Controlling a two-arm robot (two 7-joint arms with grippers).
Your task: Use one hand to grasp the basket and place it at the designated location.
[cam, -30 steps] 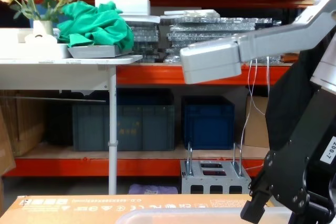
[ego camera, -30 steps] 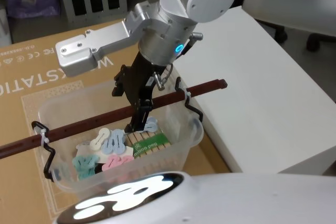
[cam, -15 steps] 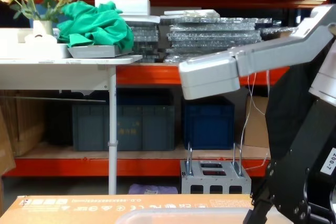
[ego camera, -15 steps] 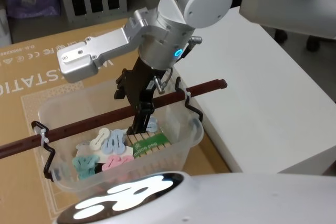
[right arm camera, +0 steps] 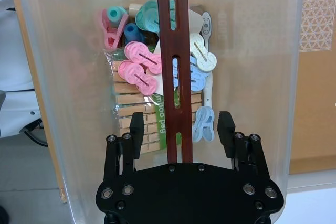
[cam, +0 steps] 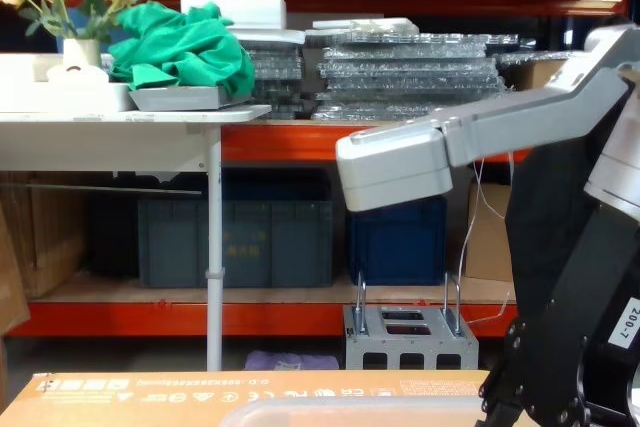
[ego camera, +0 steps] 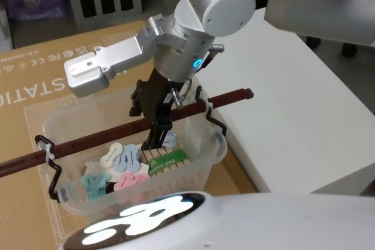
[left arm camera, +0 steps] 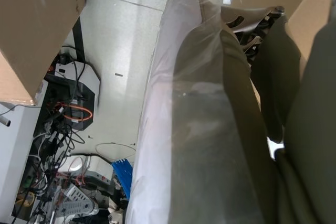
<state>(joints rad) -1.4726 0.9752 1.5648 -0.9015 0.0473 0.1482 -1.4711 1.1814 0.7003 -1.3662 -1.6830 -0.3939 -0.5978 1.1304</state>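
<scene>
While right end effector [right arm camera: 181,124] hangs spread astride handle [right arm camera: 176,51]: centre it, clamp fully, then lift basket [ego camera: 218,144] level.

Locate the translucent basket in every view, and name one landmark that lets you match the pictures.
Head view: basket lower centre-left, on brown cardboard.
Right wrist view: basket walls at both sides, clips inside.
Chest view: basket rim along the bottom edge.
Left wrist view: cannot tell.
Shared landmark: right gripper, open, astride the bar handle.
</scene>
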